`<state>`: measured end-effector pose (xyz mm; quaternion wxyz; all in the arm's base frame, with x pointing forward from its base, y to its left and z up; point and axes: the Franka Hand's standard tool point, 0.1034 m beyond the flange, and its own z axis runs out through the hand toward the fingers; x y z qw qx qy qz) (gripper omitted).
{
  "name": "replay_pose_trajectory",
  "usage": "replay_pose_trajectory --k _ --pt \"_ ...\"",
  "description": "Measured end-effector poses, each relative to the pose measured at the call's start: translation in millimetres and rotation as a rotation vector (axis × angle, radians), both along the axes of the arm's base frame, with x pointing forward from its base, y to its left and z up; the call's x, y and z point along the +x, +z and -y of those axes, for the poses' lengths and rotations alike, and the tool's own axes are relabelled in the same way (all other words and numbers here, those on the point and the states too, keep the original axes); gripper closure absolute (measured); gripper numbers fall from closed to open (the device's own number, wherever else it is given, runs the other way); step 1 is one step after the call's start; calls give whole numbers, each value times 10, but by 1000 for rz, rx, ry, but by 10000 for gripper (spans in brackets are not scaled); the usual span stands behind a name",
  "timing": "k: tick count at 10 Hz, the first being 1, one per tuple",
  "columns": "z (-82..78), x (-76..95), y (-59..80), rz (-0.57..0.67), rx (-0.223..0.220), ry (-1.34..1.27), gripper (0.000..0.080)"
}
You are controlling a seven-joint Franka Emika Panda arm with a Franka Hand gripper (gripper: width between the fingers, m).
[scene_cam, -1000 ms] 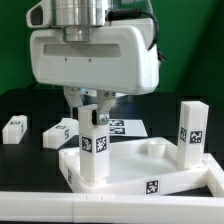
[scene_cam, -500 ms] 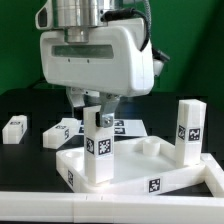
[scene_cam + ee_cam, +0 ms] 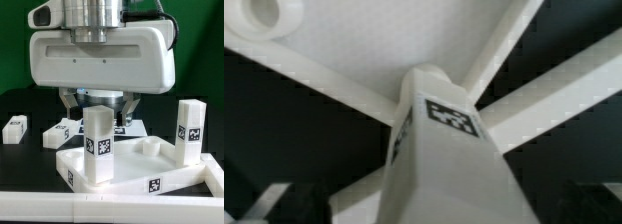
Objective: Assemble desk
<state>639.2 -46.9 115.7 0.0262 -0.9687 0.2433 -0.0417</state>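
my jaws stand apart above the desk, clamped on nothing. in the exterior view they hang over an upright leg [image 3: 97,145], one side showing past each edge of its top, and i see no contact with it. this leg stands in the corner of the tabletop [image 3: 130,168] on the exterior view's left, near the front edge, with a black-and-white marker facing the camera. a second leg [image 3: 192,130] stands upright at the corner on the exterior view's right, also marker outward. between the two, a raised socket [image 3: 150,147] sits bare on the panel.

the tabletop lies flat on the black table [image 3: 25,155]. two more legs lie loose on their sides, off the panel towards the exterior view's left: one [image 3: 15,128] well apart, the other [image 3: 60,131] just beside the tabletop's back edge. the marker board [image 3: 127,126] lies behind the panel, partly hidden by my body. a white rail [image 3: 60,208] runs along the front.

from my wrist, the near leg [image 3: 446,160] fills the middle of the picture, its marker [image 3: 450,115] sharp and the rest blurred.
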Motion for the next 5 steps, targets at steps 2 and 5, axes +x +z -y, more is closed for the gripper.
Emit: replay_pose_trajectory --k 2,5 --pt "-14 -8 -13 6 -26 231 151" --pt "-20 -11 -17 12 -50 483 151"
